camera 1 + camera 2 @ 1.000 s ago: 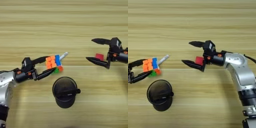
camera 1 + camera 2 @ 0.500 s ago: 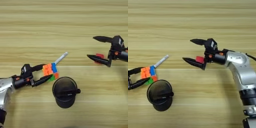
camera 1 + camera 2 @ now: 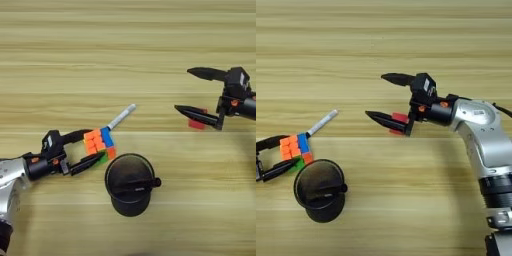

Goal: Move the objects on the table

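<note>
The multicoloured puzzle cube (image 3: 99, 144) sits between the two black fingers of my left gripper (image 3: 96, 145), low on the left, and the gripper is opening around it. Just beyond the cube, the white-and-black marker pen (image 3: 121, 116) lies slanted on the wooden table (image 3: 125, 45), free of the gripper. On the right, my right gripper (image 3: 375, 95) stands wide open. The small red block (image 3: 400, 118) lies on the table well below its lower finger and is partly hidden by it.
A black round cup (image 3: 129, 182) with a black pen leaning in it stands right of the cube, close to the left gripper's lower finger. The right forearm (image 3: 481, 125) runs down the right side of the right eye view.
My left gripper has pulled the cube down and to the left, off the marker, so more of the pen shows. The right gripper has barely moved and stays open above the red block.
</note>
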{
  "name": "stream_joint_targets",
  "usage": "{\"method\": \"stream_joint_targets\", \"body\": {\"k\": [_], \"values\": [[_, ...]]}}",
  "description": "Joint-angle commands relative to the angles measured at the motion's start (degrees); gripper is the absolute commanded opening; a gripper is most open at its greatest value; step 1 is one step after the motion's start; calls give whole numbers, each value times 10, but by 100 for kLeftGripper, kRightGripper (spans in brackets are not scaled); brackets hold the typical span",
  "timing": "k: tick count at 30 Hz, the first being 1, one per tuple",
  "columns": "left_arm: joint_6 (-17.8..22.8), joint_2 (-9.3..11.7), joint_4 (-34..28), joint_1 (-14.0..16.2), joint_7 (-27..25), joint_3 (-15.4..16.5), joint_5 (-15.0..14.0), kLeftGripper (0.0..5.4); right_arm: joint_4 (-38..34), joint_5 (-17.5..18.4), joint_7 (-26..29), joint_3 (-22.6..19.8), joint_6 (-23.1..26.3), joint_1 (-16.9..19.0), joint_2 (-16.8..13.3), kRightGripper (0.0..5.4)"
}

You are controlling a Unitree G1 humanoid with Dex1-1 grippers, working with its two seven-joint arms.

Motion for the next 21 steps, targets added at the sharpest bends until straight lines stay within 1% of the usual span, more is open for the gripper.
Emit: {"method": "stream_joint_targets", "body": {"k": [1,12,21], "values": [[-7,2,5,-5,6,0,7,436,-3,3,-1,-4,-4,-13,-3,540],[-10,2,3,-13,10,0,6,537,7,-2,-6,2,-5,-19,6,540],[-12,0,-1,-18,12,0,4,537,44,-22,-39,17,-2,-31,31,540]]}}
